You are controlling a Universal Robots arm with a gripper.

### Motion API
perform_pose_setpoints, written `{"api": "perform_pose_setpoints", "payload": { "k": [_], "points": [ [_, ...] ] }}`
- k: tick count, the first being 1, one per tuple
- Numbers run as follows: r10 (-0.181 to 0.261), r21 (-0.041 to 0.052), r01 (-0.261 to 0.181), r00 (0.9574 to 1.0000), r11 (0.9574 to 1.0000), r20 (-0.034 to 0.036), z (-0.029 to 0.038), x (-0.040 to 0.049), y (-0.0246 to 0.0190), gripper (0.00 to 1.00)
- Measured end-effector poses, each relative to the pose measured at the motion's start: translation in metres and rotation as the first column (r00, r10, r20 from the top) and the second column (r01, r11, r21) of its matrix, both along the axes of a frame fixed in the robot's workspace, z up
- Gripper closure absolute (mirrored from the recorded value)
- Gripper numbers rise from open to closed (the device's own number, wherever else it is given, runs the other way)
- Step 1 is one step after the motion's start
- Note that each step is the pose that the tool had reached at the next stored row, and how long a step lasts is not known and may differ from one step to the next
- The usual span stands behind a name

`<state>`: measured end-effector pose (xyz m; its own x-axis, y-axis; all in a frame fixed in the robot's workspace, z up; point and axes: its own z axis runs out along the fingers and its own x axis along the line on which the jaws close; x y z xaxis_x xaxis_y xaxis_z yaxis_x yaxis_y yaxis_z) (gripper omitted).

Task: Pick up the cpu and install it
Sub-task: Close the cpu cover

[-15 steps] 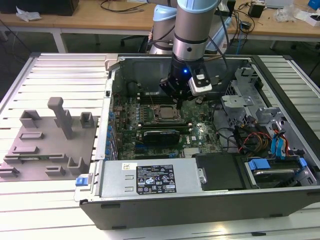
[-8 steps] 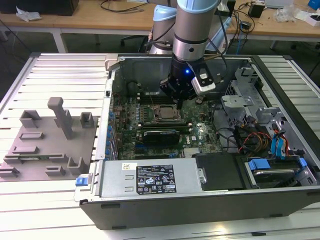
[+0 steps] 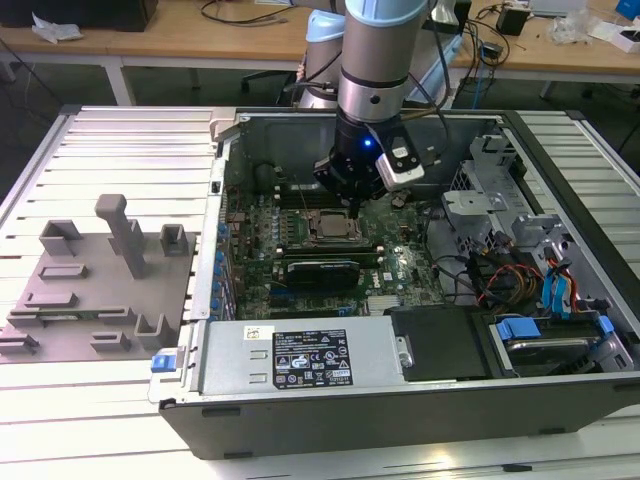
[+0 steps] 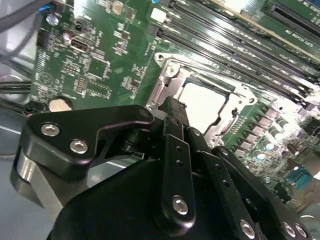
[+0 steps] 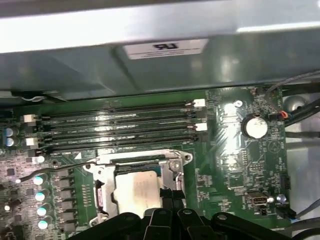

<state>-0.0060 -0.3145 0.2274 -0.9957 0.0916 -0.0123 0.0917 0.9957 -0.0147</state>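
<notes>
Fixture blocks of grey plastic stand on a slatted metal table at the exterior view's left, well apart from the work. Beside them lies an open computer case, with a power supply along its near wall and a green motherboard on its floor.

At the middle of that board the cpu sits flat inside its metal socket frame, silvery lid up. In both wrist views it lies level in the frame, with rows of memory slots running alongside.

The arm reaches straight down into the case, and the gripper hangs low over the socket, at the edge of the chip nearer the exterior view's right. In the first wrist view its two black fingertips stand together, side by side, with nothing seen between them. They overlap the rim of the lid – whether they touch it cannot be told. The second wrist view shows the same narrow tip against the frame's edge.

Further to the exterior view's right a coin battery sits on the board – then a metal drive cage and a tangle of coloured cables by the case's far side.
</notes>
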Motion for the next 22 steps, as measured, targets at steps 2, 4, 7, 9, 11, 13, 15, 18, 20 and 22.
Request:
{"api": "perform_pose_setpoints", "payload": {
  "k": [2, 4, 7, 9, 11, 13, 15, 18, 20, 22],
  "points": [
    [0.001, 0.0000, -0.001, 1.0000, 1.0000, 0.0030, -0.0001, -0.0076, 0.0000, 0.89],
    [0.001, 0.0000, -0.001, 1.0000, 1.0000, 0.0052, -0.0001, -0.0125, 0.0000, 0.89],
    [0.002, -0.0001, -0.002, 1.0000, 1.0000, 0.0096, -0.0003, -0.0223, -0.0001, 0.89],
    [0.002, 0.0000, -0.002, 0.9999, 1.0000, 0.0131, -0.0005, -0.0284, 0.0000, 0.89],
    [0.004, 0.0002, -0.004, 0.9998, 1.0000, 0.0178, -0.0019, -0.0366, -0.0001, 0.89],
    [0.008, 0.0017, -0.009, 0.9998, 1.0000, 0.0192, -0.0039, -0.0399, -0.0007, 0.89],
    [0.012, 0.0020, -0.012, 0.9997, 0.9999, 0.0200, -0.0055, -0.0432, -0.0009, 0.89],
    [0.017, 0.0021, -0.017, 0.9996, 0.9999, 0.0215, -0.0080, -0.0525, -0.0009, 0.89],
    [0.020, 0.0023, -0.020, 0.9995, 0.9998, 0.0225, -0.0102, -0.0560, -0.0008, 0.89],
    [0.027, 0.0023, -0.027, 0.9994, 0.9996, 0.0230, -0.0152, -0.0578, -0.0009, 0.89]
  ]
}}
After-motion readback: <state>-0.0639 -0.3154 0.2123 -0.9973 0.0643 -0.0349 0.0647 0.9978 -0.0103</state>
